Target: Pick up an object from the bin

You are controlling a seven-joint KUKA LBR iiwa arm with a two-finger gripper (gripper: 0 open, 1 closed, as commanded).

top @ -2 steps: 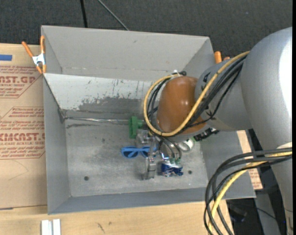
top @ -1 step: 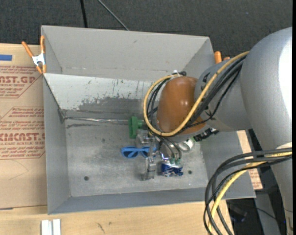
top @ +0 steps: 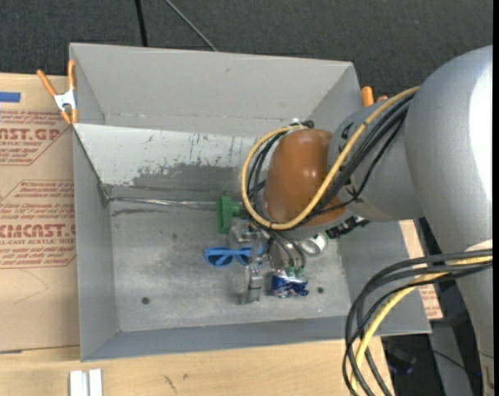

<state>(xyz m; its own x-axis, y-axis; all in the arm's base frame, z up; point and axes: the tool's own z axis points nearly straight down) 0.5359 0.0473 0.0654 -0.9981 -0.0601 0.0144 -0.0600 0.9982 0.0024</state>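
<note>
Low at frame centre, the end effector (top: pixel 256 280) hangs between blue glasses (top: pixel 223 256) and a crumpled blue piece (top: pixel 289 286); open or closed cannot be told. It should centre on one before lifting.

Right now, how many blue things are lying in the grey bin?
2. A blue plastic sunglasses-shaped toy lies mid-floor; a small crumpled blue-and-white thing lies to its right in the view, nearer the front wall. The robot arm overhead may hide more.
</note>
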